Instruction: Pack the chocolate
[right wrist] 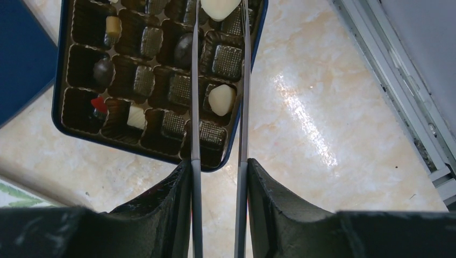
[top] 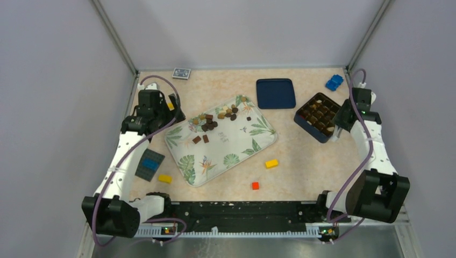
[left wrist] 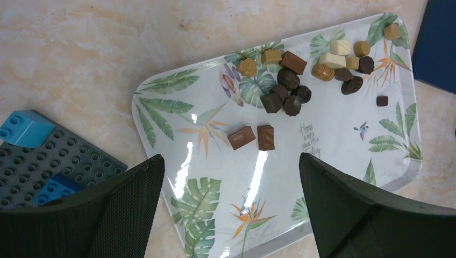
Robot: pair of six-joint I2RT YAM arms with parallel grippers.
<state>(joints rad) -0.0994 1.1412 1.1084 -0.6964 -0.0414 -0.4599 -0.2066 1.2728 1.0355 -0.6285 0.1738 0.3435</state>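
Tray is super glossy, glazed-looking, leaf print, lots of glare. Table is a smooth marble-look top, pretty shiny too. The chocolate looks smooth and satiny, the cream chocolate kinda waxy. Box has a shiny dark brown plastic insert with ribbed cell floors. Left gripper pads are matt black, fine-textured. The two thin strips look like bare grey metal. Baseplate: matt grey plastic.
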